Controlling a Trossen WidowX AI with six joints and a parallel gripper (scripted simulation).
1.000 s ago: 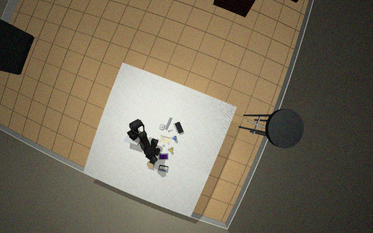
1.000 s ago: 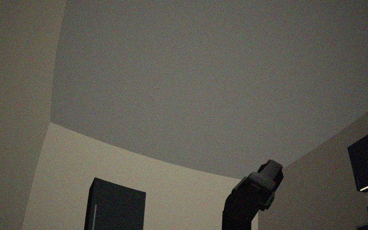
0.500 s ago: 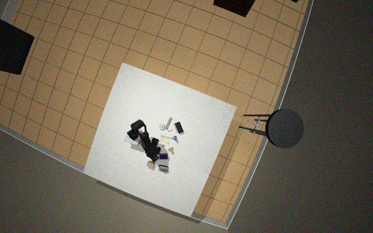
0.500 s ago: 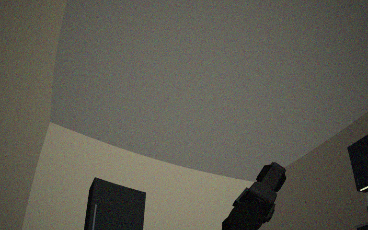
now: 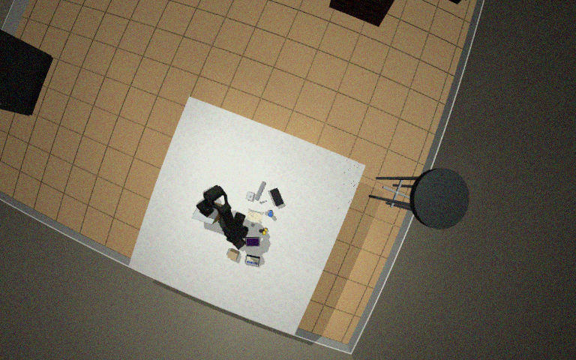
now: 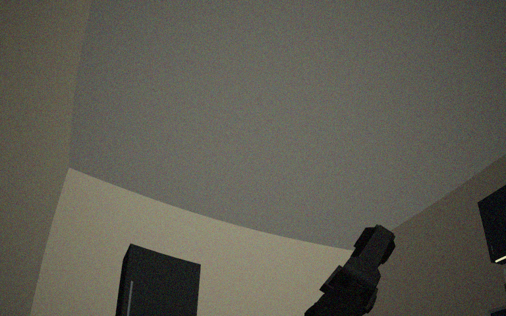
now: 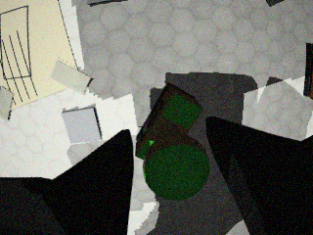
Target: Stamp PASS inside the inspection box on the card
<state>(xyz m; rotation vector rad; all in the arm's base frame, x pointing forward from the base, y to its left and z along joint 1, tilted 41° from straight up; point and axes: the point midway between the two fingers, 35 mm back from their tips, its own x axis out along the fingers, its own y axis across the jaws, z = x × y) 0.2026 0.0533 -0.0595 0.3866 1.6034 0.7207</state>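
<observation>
Between the two black fingertips of the gripper (image 5: 238,242) (image 7: 169,124), at the near side of the wrist view, the green-topped stamp (image 7: 176,171) stands on the bench (image 5: 305,187) (image 7: 119,44), its round knob toward the camera. The fingers stand part-way open, with a strip of bench showing left of the knob and dark shadow right of it, so nothing appears gripped. I take this for the PASS stamp from its green colour; no lettering can be read. The step in hand looks like the pick-up, with inking and printing still to do. The next move calls for centring the fingers around the knob or neck, lowering if needed, then closing evenly without tipping it. The knob is a smooth ball; the head beyond is blocky and hard-edged, dark brown on its sides with green on top. Left of the stamp lies a flat, pale grey square (image 7: 81,125). Farther left is the cream card (image 5: 255,215) (image 7: 46,44), matte and paper-like, its corner under a translucent strip (image 7: 70,75); slanting dark lines cross the thin-ruled box (image 7: 22,29), and I can make out no print there. From above, a purple rectangle in a dark frame, probably the ink pad (image 5: 252,241), sits just right of the gripper. Well beyond the bench, at far right, stands a round-seated dark stool (image 5: 442,198).
</observation>
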